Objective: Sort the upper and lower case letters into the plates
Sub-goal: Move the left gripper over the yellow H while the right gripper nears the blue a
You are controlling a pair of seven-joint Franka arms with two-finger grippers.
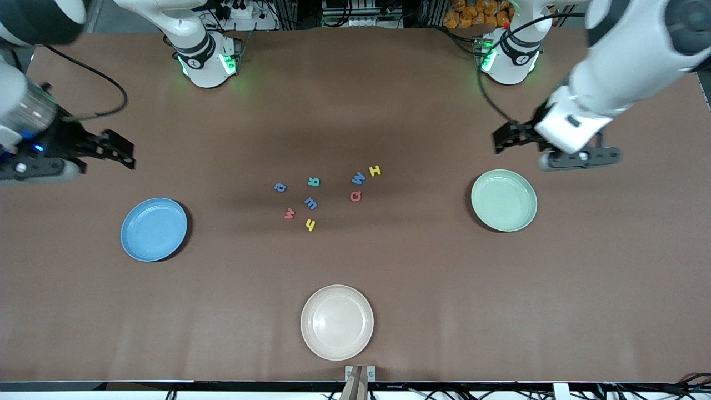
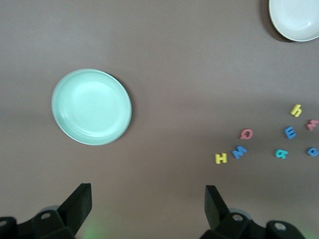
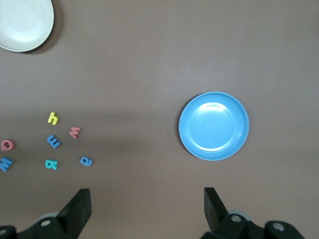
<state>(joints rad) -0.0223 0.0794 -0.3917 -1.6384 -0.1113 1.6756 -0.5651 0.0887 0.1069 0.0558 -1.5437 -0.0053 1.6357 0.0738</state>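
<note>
- Letters lie loose in a cluster mid-table, between the blue plate (image 1: 154,229) and the mint plate (image 1: 504,200); neither plate holds anything, so sorting has not begun.
- Taking the cluster's middle as the dial in the front view: yellow H (image 1: 375,170) and blue W (image 1: 359,178) at about 2 o'clock, red Q (image 1: 355,196) at 3, teal R (image 1: 314,181) at 12, blue a (image 1: 280,188) at 10, red w (image 1: 289,213) at 8, yellow h (image 1: 310,225) at 6, blue m (image 1: 310,203) near centre.
- Left gripper (image 1: 501,137) hangs over bare table just off the mint plate, fingers spread wide, nothing in them.
- Right gripper (image 1: 114,151) hangs over bare table off the blue plate, equally wide, empty.
- Advice: start with an outlier such as the yellow H; approach straight down, fingers astride its narrow width.
- W and H sit close; a wide descent could nudge the neighbour.
- Hard to make out: case of w and m shapes is judged by size alone; which plate takes which case is not shown.
- Cream plate (image 1: 336,321) appears to be spare.
</note>
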